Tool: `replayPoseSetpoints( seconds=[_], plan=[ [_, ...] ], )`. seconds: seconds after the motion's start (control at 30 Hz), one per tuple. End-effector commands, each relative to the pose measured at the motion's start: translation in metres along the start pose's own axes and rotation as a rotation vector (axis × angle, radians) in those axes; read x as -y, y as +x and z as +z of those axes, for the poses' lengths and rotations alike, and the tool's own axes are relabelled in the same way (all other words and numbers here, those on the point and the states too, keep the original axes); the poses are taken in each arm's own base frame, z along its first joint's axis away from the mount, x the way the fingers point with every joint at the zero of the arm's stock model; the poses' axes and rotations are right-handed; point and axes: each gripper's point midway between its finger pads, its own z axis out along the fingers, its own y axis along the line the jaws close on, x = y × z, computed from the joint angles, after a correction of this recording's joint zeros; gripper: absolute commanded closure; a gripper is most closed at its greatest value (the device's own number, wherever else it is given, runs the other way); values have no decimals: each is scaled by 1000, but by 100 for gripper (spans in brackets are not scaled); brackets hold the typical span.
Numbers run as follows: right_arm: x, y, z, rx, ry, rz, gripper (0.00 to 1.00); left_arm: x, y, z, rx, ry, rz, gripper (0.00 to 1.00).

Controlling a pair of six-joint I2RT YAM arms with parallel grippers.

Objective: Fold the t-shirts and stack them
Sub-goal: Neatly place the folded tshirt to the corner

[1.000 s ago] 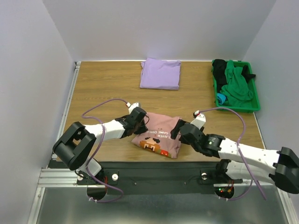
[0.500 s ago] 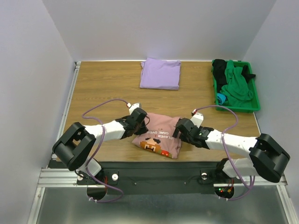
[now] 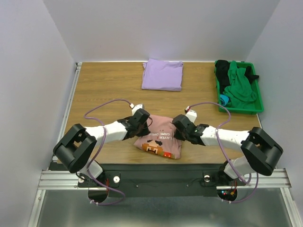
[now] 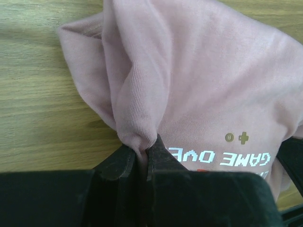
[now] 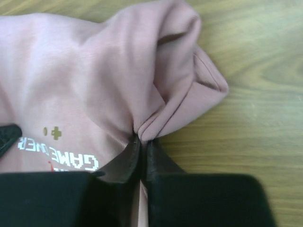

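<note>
The pink shirt point(image 3: 158, 138) lies folded near the front edge of the table point(image 3: 104, 90), print up. The lavender shirt point(image 3: 163, 74) sits folded flat at the far side, well apart. Both grippers are clenched on the pink one — the left gripper point(image 4: 142, 152) pinches bunched cloth at its left edge, the right gripper point(image 5: 141, 142) at its right edge. The step in hand looks like the pickup for stacking. Next calls for lifting both sides together, evenly, then carrying it onto the lavender shirt — a lopsided lift could spill the fold.
</note>
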Motion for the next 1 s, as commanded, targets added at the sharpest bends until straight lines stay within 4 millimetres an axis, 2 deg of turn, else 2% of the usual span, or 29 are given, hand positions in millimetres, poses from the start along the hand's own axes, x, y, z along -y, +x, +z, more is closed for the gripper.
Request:
replayPoseSetpoints(
  seconds=[0.0, 0.1, 0.13, 0.17, 0.27, 0.33, 0.37, 0.4, 0.47, 0.5, 0.53, 0.57, 0.6, 0.63, 0.67, 0.7, 0.73, 0.77, 0.8, 0.83, 0.87, 0.9, 0.93, 0.97],
  plan=[
    [-47, -45, -8, 102, -110, -19, 100, 16, -22, -13, 35, -2, 52, 100],
    [-51, -79, -12, 202, -87, -43, 100, 28, -50, -21, 110, -21, 65, 100],
    [-61, -95, -17, 238, -99, -53, 100, 30, -57, -22, 124, -30, 65, 100],
    [-62, -105, -19, 266, -90, -74, 100, 37, -72, -27, 155, -44, 68, 100],
    [-76, -138, -28, 333, -98, -80, 100, 50, -95, -33, 200, -45, 85, 100],
    [-83, -157, -32, 362, -105, -105, 100, 70, -126, -43, 260, -15, 77, 100],
    [-88, -177, -34, 390, -104, -96, 100, 74, -135, -42, 274, -15, 82, 100],
    [-88, -184, -30, 398, -89, -121, 100, 85, -159, -51, 325, -4, 91, 100],
    [-86, -207, -29, 424, -78, -112, 100, 91, -178, -50, 350, -19, 104, 100],
    [-94, -221, -31, 439, -95, -110, 100, 101, -199, -59, 388, -10, 99, 100],
    [-94, -232, -32, 453, -91, -125, 100, 99, -211, -59, 403, -20, 110, 100],
    [-89, -241, -21, 452, -68, -126, 100, 100, -219, -52, 405, -29, 119, 100],
    [-95, -260, -27, 484, -75, -113, 100, 111, -237, -59, 441, 3, 116, 100],
    [-96, -269, -25, 491, -73, -123, 100, 113, -247, -58, 453, 8, 134, 100],
    [-89, -281, -20, 498, -57, -116, 100, 111, -261, -58, 471, 6, 133, 100],
    [-96, -294, -16, 503, -72, -122, 100, 121, -275, -55, 483, 33, 140, 100],
    [-95, -300, -10, 502, -71, -121, 100, 122, -286, -54, 493, 36, 168, 100],
    [-90, -315, -7, 513, -65, -112, 100, 117, -293, -38, 481, 18, 170, 100],
    [-89, -316, 9, 492, -58, -121, 100, 126, -312, -47, 517, 38, 168, 100],
    [-90, -337, 5, 525, -61, -113, 100, 122, -315, -31, 504, 20, 182, 100],
    [-89, -335, 23, 499, -55, -133, 100, 127, -335, -37, 537, 40, 176, 100],
    [-91, -347, 17, 523, -62, -122, 100, 128, -341, -33, 540, 46, 182, 100],
    [-97, -356, 25, 524, -77, -131, 100, 128, -347, -29, 546, 52, 188, 100],
    [-95, -362, 33, 522, -75, -132, 100, 123, -349, -12, 531, 42, 191, 100]
  ],
)
